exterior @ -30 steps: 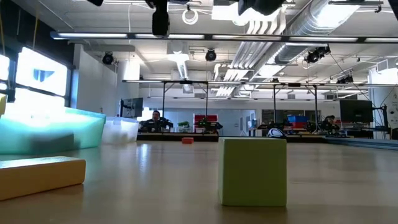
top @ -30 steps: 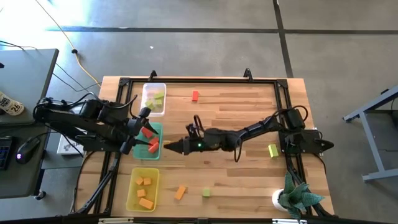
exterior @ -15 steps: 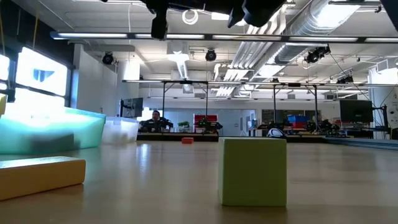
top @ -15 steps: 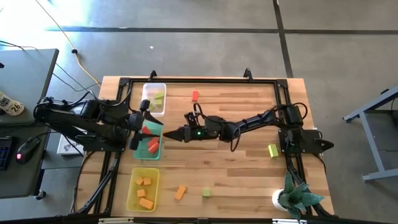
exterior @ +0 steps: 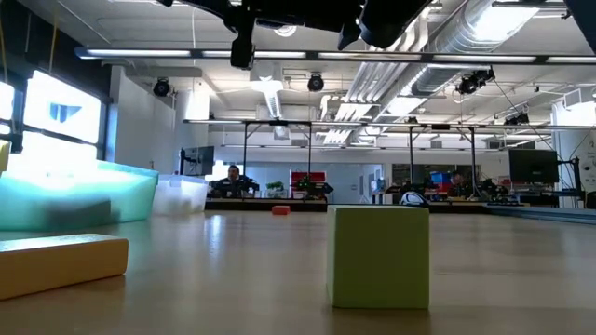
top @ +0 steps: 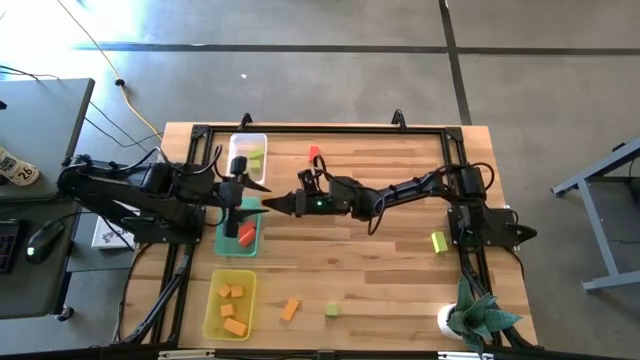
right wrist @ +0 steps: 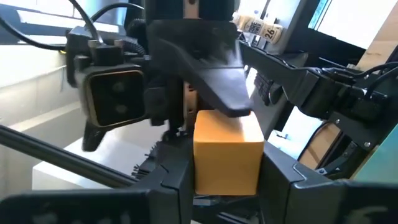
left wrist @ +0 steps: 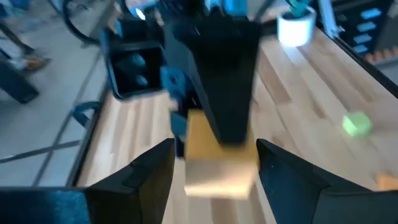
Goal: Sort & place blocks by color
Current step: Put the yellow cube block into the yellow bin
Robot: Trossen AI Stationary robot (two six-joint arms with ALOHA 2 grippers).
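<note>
My right gripper point(top: 268, 205) reaches across the table from the right and is shut on an orange block point(right wrist: 227, 149), in the air over the green tray's far end point(top: 248, 205). My left gripper point(top: 243, 193) faces it from the left, open. Its two fingers point(left wrist: 152, 174) stand on either side of the same orange block point(left wrist: 221, 158); whether they touch it I cannot tell. Red blocks point(top: 244, 234) lie in the green tray, yellow-green ones point(top: 250, 158) in the clear tray and orange ones point(top: 232, 306) in the yellow tray. My right gripper pinches the orange block by two opposite faces point(right wrist: 200, 158) between its two fingers point(right wrist: 177, 177). The fingers come level from the table's right. The block is lifted clear above the green tray.
Loose on the table are a red block point(top: 314, 153) near the far edge, a yellow-green block point(top: 438, 241) at the right, and an orange bar point(top: 290, 309) and a yellow-green cube point(top: 331, 310) near the front. A potted plant point(top: 475, 318) stands at the near right corner.
My right gripper has carried the orange block toward the far edge, from beside the green tray's middle to its far end. My left gripper has moved toward the far edge too and turned to face it, so the two grippers now meet.
</note>
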